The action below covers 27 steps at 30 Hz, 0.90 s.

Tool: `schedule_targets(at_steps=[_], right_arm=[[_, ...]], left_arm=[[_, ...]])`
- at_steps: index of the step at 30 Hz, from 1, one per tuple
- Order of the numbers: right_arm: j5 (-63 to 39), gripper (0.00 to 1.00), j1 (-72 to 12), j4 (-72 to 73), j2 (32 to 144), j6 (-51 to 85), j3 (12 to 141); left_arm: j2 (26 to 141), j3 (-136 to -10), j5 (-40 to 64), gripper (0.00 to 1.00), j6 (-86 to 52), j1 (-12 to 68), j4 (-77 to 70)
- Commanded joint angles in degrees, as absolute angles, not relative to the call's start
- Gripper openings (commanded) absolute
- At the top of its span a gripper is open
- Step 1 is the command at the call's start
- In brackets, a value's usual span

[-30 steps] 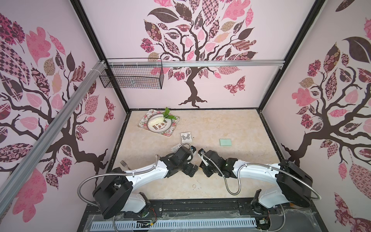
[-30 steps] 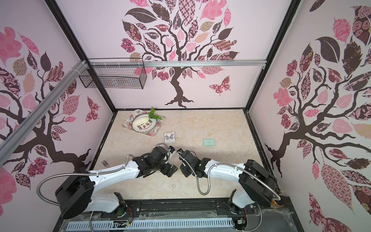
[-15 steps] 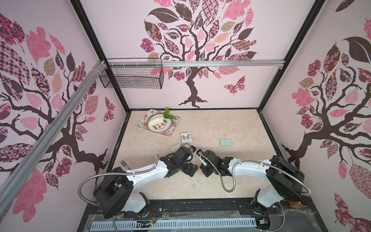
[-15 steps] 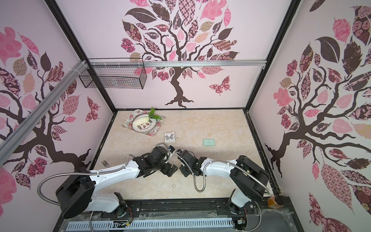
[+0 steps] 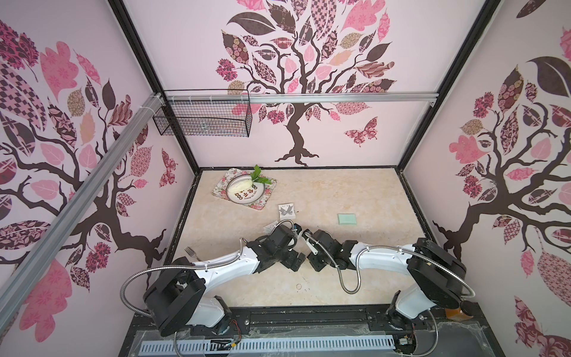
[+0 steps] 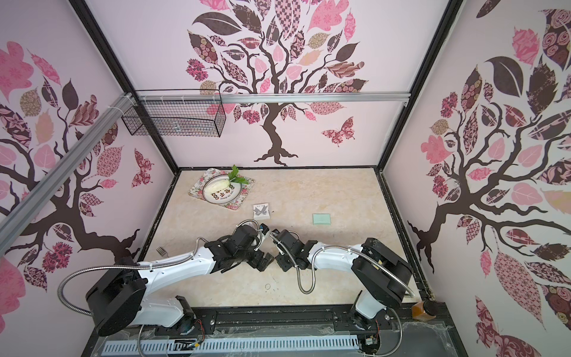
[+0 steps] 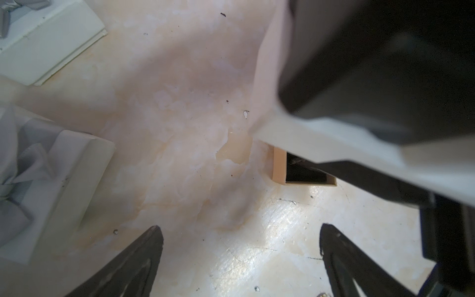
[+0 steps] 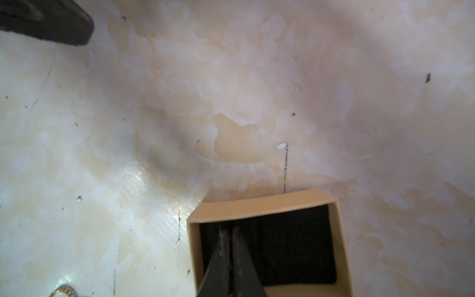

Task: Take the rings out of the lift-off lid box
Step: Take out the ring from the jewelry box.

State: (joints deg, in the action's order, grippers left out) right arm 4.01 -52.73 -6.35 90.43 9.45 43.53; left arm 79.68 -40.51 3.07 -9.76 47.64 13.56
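Right arm [image 7: 385,77] overhangs tan box [image 7: 279,164]; bow box [image 7: 51,167], loose ring [image 5: 298,286] nearby.

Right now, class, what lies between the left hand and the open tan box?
Only bare tabletop; the left wrist view shows nothing between the open left hand and the tan box.

text: none legible | plate [image 5: 231,195]: dark printed characters along its front rim, seen in both top views, too small to read | wrist views: no lettering, labels or numbers
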Motion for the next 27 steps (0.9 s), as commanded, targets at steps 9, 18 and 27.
schedule_targets(at_steps=[9,18,27], right_arm=[[2.46,0.0,-52.45,-7.19,88.25,13.97,44.65],[1.93,0.0,-52.4,-5.91,86.59,16.91,43.35],[1.41,0.0,-52.47,-5.27,85.17,17.73,42.72]], left_arm=[[83.94,-41.38,5.67,0.98,-10.59,47.41,9.88],[88.29,-42.05,6.98,0.98,-11.03,47.37,7.1],[89.89,-42.44,6.95,0.98,-11.08,47.37,6.62]])
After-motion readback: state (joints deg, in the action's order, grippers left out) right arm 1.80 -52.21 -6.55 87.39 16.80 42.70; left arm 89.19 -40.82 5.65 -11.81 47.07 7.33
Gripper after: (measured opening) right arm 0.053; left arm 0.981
